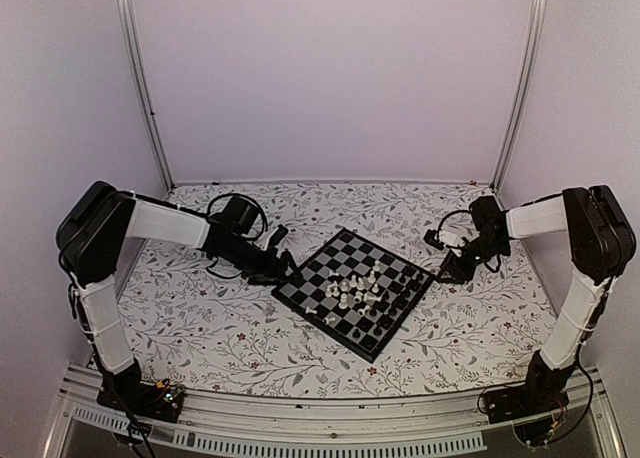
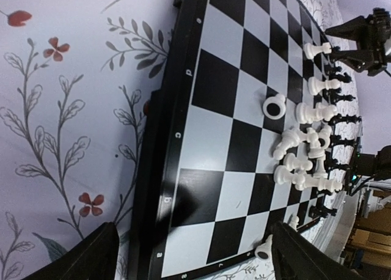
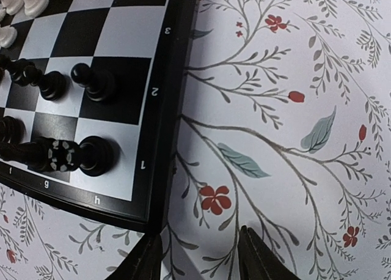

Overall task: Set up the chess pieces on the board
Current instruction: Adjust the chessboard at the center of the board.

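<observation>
The board [image 1: 343, 254] lies turned like a diamond in the middle of the table. White chess pieces [image 1: 356, 291] are heaped and toppled near its centre, and the left wrist view shows that pile [image 2: 305, 153] with one white piece [image 2: 274, 106] lying apart. Black pieces [image 3: 91, 82] stand in rows along the board's right edge. My left gripper [image 1: 289, 274] is open, its fingers [image 2: 91, 260] straddling the board's left corner [image 2: 214, 84] with nothing between them. My right gripper [image 3: 198, 263] is open and empty over the floral table, just off the board's right corner [image 3: 122, 38].
A white piece [image 2: 264, 249] lies at the board's near edge, close to my left gripper's right finger. The floral tablecloth [image 1: 220, 328] surrounds the board. White walls and metal frame posts [image 1: 140, 78] enclose the back and sides.
</observation>
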`<state>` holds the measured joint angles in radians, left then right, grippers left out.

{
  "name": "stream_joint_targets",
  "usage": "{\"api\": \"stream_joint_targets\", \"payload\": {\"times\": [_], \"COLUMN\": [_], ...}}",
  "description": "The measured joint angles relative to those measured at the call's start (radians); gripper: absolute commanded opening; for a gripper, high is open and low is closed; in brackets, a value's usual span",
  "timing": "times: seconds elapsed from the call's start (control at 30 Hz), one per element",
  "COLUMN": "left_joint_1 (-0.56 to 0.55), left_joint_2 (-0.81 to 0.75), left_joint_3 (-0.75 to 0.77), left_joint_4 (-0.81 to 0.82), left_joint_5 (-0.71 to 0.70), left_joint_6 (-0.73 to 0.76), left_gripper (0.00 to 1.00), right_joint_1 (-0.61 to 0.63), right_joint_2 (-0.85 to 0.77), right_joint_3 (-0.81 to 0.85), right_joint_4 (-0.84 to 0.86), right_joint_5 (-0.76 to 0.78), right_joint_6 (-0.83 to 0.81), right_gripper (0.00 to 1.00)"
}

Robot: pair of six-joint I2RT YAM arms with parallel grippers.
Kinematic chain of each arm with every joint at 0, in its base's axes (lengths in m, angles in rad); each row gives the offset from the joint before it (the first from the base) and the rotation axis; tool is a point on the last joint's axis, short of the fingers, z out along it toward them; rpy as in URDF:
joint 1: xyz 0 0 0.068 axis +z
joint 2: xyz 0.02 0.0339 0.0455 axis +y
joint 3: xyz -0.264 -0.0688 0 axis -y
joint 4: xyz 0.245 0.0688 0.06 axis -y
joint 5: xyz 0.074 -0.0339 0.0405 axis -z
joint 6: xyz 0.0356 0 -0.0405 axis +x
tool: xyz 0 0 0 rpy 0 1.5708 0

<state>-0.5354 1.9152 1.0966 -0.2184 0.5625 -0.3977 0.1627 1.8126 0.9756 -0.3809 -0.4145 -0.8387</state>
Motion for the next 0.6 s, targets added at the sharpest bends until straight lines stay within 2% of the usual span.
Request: {"api": "stream_joint_targets", "payload": {"times": [0.3,0.6], "left_joint_1": [-0.055,-0.192], "left_joint_2": [-0.062,-0.091], "left_joint_3": [-0.082,-0.115], "left_joint_4": [0.011,0.011], "left_joint_5": [0.0,-0.017], "left_joint_6": [-0.04,-0.058], "left_gripper": [0.85,0.85], "right_joint_1": [0.0,0.0], "right_joint_2": [0.096,0.134], "right_joint_3": [0.127,0.174], "right_joint_4": [-0.015,-0.016], "right_joint_5": [-0.002,-0.011], "right_joint_6": [0.037,0.05], "right_gripper": [0.46,0.46]}}
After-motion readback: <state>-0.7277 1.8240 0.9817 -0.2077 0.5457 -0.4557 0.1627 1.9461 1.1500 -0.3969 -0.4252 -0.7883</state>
